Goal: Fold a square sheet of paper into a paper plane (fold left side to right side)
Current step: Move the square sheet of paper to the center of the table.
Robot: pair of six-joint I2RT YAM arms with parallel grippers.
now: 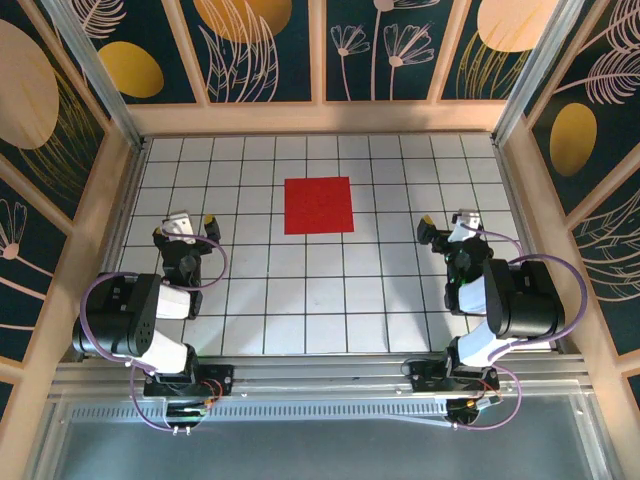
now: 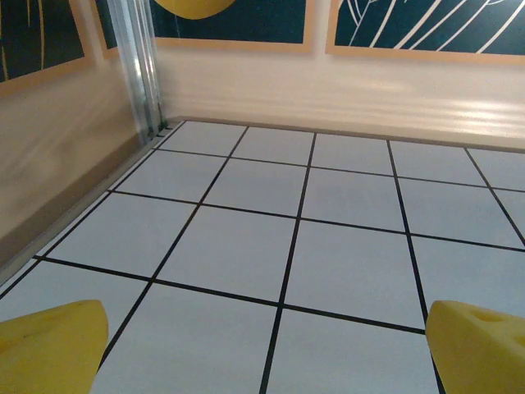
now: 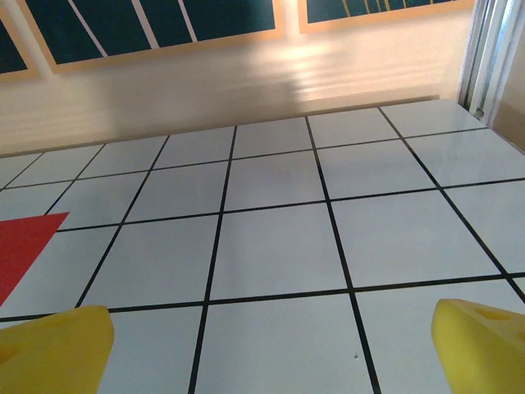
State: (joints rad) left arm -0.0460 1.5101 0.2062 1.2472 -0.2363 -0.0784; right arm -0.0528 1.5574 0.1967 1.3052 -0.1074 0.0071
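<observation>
At the near edge, the left arm (image 1: 140,325) and right arm (image 1: 510,300), white and black with looping purple cables (image 1: 95,290), sat on the glossy white-tiled counter (image 1: 320,300). The left jaws stood spread wide, blunt yellow fingertips (image 2: 49,349) apart over bare tile. The right jaws were spread just as wide, with the same yellow fingertips (image 3: 484,345). Farther out, between the arms and well apart from both, the square sheet of paper (image 1: 318,205) lay flat, bright red and smooth, its edges lined up with the black grid. Behind it rose a pale wooden wall (image 1: 320,118).
</observation>
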